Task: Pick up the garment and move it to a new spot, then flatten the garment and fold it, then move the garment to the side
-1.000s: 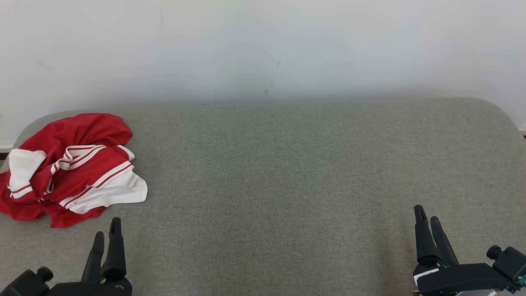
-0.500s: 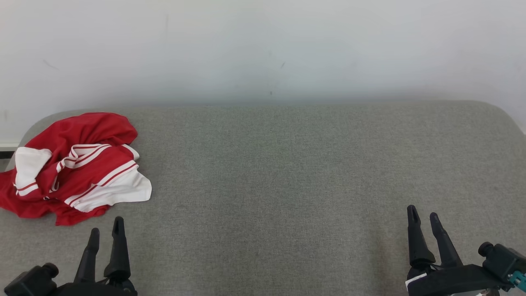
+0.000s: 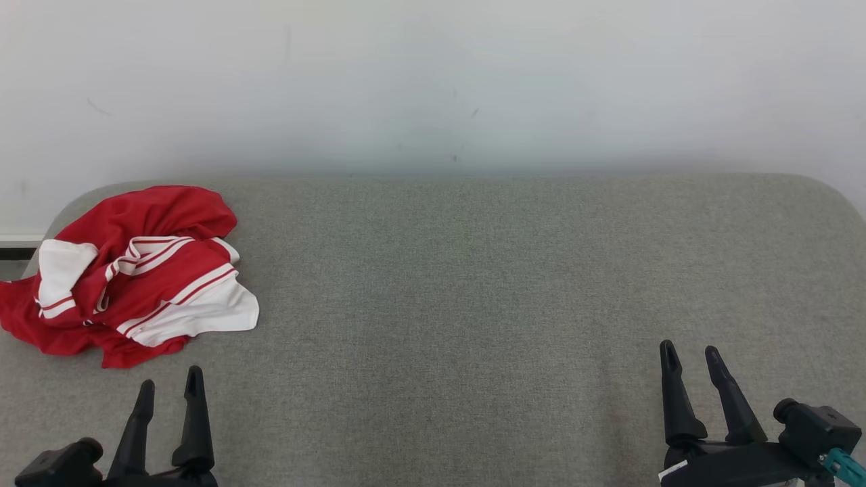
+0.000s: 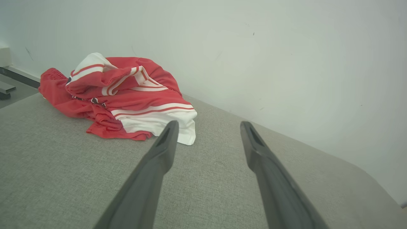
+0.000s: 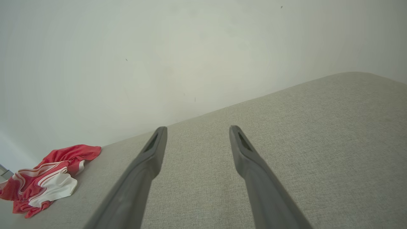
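Observation:
The garment [image 3: 132, 274] is a crumpled red piece with white panels and stripes, heaped at the far left of the grey padded surface [image 3: 473, 284]. It also shows in the left wrist view as the garment [image 4: 120, 92] and small at the lower left of the right wrist view as the garment [image 5: 47, 181]. My left gripper [image 3: 169, 385] stands open just in front of the heap, apart from it, nothing between its fingers. My right gripper [image 3: 690, 352] is open at the lower right, far from the cloth and empty.
A pale wall [image 3: 433, 81] rises right behind the padded surface. The surface's rounded left corner [image 3: 61, 210] lies beside the garment, with a strip of floor and skirting [image 4: 12, 82] beyond it. The right corner [image 3: 832, 196] is rounded too.
The camera has shifted, so the whole picture slid right and slightly down. Both grippers sit about as high in the view as before, and both stay open.

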